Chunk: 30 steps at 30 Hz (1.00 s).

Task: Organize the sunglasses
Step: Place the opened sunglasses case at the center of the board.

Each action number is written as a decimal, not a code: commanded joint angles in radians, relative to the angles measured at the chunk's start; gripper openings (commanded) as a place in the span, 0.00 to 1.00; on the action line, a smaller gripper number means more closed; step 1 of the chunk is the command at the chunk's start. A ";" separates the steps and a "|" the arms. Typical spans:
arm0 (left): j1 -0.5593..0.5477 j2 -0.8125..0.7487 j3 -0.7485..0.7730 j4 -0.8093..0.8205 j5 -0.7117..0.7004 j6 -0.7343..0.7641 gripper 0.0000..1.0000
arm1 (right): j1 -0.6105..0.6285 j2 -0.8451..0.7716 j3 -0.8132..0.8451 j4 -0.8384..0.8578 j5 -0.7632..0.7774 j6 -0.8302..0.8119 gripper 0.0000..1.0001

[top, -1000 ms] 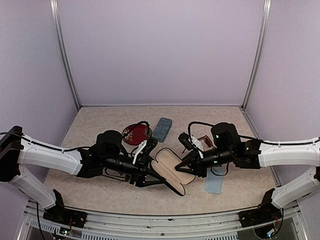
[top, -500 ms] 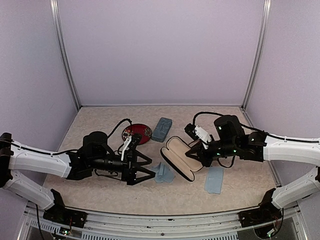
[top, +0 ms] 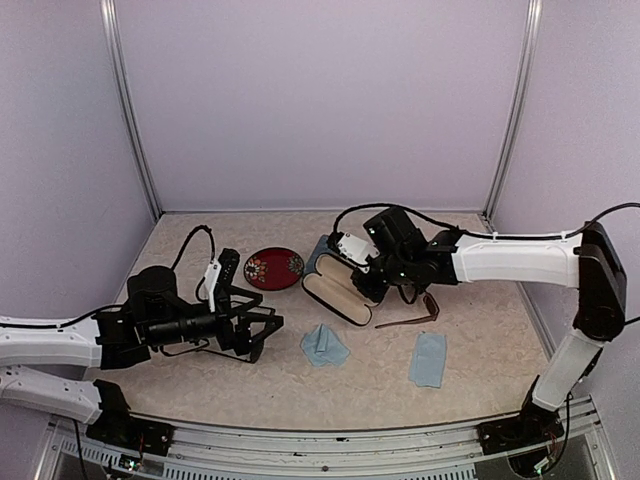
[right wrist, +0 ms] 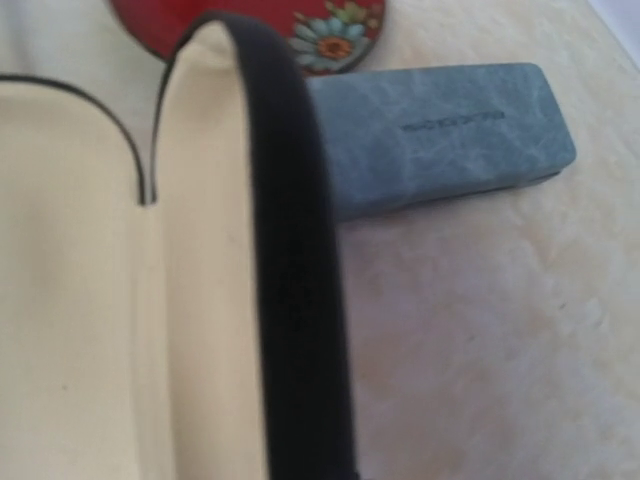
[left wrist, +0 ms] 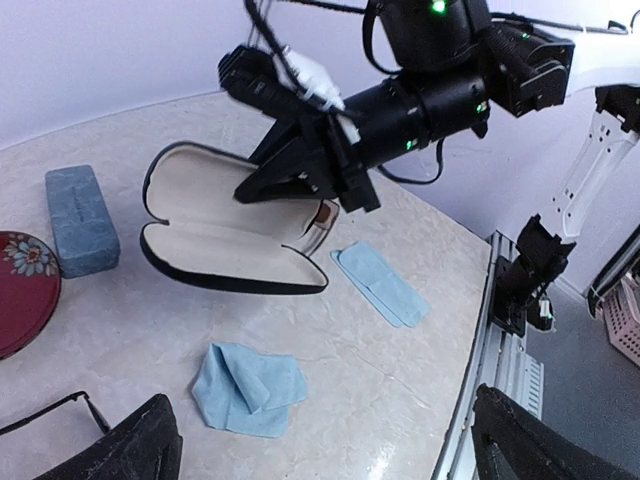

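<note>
My right gripper (top: 358, 285) is shut on the rim of the open black oval case (top: 335, 292), whose cream lining shows. The reddish-brown sunglasses (top: 412, 316) lie on the table just right of that case, and they peek out behind the case's edge in the left wrist view (left wrist: 322, 215). A thin black sunglasses frame (left wrist: 55, 410) shows only in part at the left wrist view's lower left, beside my left finger. My left gripper (top: 262, 335) stands wide open with nothing between its fingers, well left of the case.
A blue-grey rectangular case (top: 315, 262) lies behind the black case, with a red flowered dish (top: 273, 268) to its left. A crumpled blue cloth (top: 324, 345) and a flat folded blue cloth (top: 428, 358) lie nearer the front edge.
My left gripper opened, let go of the black case and drew back to the left. My right gripper carried the case back and left, uncovering the reddish-brown sunglasses.
</note>
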 commanded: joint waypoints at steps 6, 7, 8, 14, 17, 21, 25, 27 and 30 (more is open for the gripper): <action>-0.003 -0.155 -0.077 -0.046 -0.151 -0.039 0.99 | -0.004 0.321 0.273 -0.047 0.135 -0.202 0.00; -0.003 -0.170 -0.082 -0.053 -0.157 -0.037 0.99 | -0.004 0.336 0.282 -0.047 0.118 -0.216 0.00; -0.004 -0.184 -0.085 -0.060 -0.163 -0.035 0.99 | -0.004 0.344 0.284 -0.042 0.099 -0.230 0.00; -0.004 -0.243 -0.107 -0.078 -0.187 -0.017 0.99 | 0.004 0.359 0.268 -0.023 -0.010 -0.316 0.00; -0.005 -0.249 -0.111 -0.079 -0.190 -0.008 0.99 | 0.014 0.364 0.261 -0.025 -0.037 -0.349 0.00; -0.005 -0.244 -0.110 -0.083 -0.191 -0.005 0.99 | 0.041 0.386 0.261 -0.057 -0.004 -0.385 0.00; -0.005 -0.240 -0.108 -0.085 -0.199 -0.002 0.99 | 0.058 0.397 0.268 -0.105 -0.004 -0.386 0.00; -0.005 -0.240 -0.109 -0.084 -0.201 -0.001 0.99 | 0.067 0.388 0.259 -0.114 -0.008 -0.384 0.00; -0.005 -0.236 -0.109 -0.083 -0.201 -0.001 0.99 | 0.083 0.370 0.241 -0.116 -0.001 -0.385 0.00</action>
